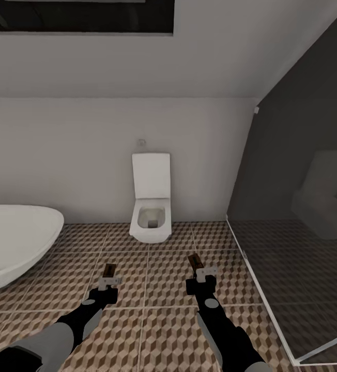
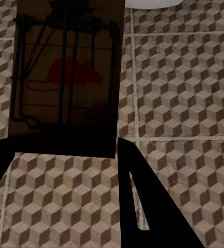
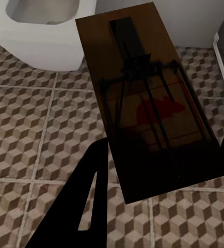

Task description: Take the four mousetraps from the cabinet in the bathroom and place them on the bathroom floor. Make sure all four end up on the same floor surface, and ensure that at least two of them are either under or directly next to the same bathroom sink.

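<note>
Each gripper, left (image 1: 108, 283) and right (image 1: 202, 275), clamps the near end of one mousetrap, one (image 1: 108, 270) at eleven o'clock, the other (image 1: 194, 261) at one, over the tiled floor (image 1: 153, 320); these light, stiff boards look best held by bare wood, clear of the spring.

This is a bathroom in a home, rendered in a simulator. A white wall-hung toilet (image 1: 150, 206) with its lid raised stands against the plain pale back wall (image 1: 60, 155). The curved rim of a white bathtub (image 1: 13, 243) juts in beside it. A dark glass shower screen (image 1: 303, 206) with a white frame closes off one corner. The floor (image 1: 158, 330) is laid in large square tiles printed with a brown, beige and white cube pattern, with pale grout between them.
</note>
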Motion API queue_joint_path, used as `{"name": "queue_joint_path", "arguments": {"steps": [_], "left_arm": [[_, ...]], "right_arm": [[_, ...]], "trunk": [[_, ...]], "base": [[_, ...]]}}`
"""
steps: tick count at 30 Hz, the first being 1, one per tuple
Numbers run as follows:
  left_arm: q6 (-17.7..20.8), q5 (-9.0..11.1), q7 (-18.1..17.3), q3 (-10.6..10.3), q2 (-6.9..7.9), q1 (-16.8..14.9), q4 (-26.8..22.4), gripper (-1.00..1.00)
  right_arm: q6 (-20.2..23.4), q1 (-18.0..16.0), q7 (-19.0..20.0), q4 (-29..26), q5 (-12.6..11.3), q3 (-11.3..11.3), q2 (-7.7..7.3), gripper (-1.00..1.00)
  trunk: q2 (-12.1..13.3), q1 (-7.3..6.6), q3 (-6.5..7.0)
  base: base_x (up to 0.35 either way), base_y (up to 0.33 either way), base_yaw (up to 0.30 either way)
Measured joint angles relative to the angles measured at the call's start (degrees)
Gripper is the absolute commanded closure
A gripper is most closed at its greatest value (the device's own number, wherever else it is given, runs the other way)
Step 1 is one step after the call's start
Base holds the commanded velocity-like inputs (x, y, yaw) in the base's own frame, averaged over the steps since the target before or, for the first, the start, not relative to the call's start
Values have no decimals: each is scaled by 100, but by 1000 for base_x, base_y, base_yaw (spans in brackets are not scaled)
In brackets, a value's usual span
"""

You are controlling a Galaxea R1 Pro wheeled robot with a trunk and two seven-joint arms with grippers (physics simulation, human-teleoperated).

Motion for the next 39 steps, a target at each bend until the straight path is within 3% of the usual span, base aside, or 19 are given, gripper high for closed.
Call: {"name": "queue_joint_path", "arguments": {"steps": [39], "left_arm": [[0, 0, 0, 0, 0, 0, 9, 100]], "right_arm": [[-4, 0, 0, 0, 8, 4, 0, 100]], "trunk": [[-1566, 857, -1055]], "base": [[0, 0, 0]]}}
